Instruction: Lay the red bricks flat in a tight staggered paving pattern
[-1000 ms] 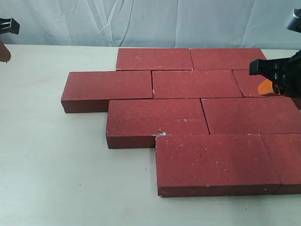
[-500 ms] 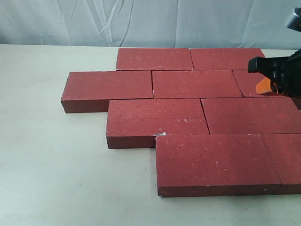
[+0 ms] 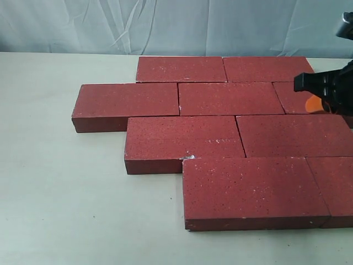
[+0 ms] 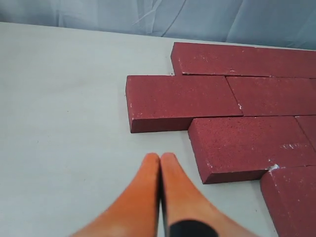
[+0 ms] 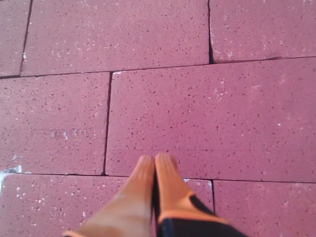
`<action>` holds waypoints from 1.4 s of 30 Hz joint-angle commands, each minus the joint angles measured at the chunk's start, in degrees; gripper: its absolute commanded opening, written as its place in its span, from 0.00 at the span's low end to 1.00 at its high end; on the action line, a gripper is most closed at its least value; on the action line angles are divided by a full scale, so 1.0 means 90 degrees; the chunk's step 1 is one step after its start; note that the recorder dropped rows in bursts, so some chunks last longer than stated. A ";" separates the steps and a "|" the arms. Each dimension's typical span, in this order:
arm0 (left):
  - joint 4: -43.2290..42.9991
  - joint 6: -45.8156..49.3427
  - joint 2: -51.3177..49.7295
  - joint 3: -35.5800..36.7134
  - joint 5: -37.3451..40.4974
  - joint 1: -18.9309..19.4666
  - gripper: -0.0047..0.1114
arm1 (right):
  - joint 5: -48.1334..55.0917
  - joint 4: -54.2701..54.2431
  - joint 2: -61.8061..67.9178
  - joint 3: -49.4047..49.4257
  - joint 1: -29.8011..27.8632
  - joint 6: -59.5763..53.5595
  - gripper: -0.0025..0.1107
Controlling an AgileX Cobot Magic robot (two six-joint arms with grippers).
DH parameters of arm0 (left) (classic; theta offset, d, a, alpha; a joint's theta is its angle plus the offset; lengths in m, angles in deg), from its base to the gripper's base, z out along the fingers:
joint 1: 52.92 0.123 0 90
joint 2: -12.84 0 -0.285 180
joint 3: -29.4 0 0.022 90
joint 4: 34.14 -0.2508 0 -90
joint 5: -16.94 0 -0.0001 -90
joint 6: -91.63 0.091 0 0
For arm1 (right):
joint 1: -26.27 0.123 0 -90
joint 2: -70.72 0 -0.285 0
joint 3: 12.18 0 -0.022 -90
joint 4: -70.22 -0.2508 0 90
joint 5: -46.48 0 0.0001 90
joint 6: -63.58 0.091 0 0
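Looks like the red bricks (image 3: 229,138) lie flat and staggered mid-to-right of frame, long sides left-right, with the right gripper (image 3: 314,102), pinched shut and empty, hovering over their right end, nearer than the equally pinched left gripper (image 4: 160,159).

No writing, label, brand, number or sign can be read in any view. The red bricks (image 3: 212,138) show only grainy speckle and small white chips, none of it forming letters or figures.
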 commanded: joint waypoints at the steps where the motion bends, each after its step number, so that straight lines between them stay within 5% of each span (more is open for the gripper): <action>1: 0.0100 0.0017 0.0517 0.0250 -0.0128 -0.0015 0.04 | -0.0004 0.0349 -0.0188 0.0023 -0.0022 -0.0023 0.02; 18: 0.0244 0.0550 0.1616 0.0754 -0.0396 -0.0015 0.04 | -0.1033 0.0939 -0.2575 0.1102 -0.0022 0.0057 0.02; 42: 0.0218 0.0550 0.1616 0.0754 -0.0421 -0.0015 0.04 | -0.1046 0.0783 -0.2799 0.1102 -0.0022 0.0057 0.02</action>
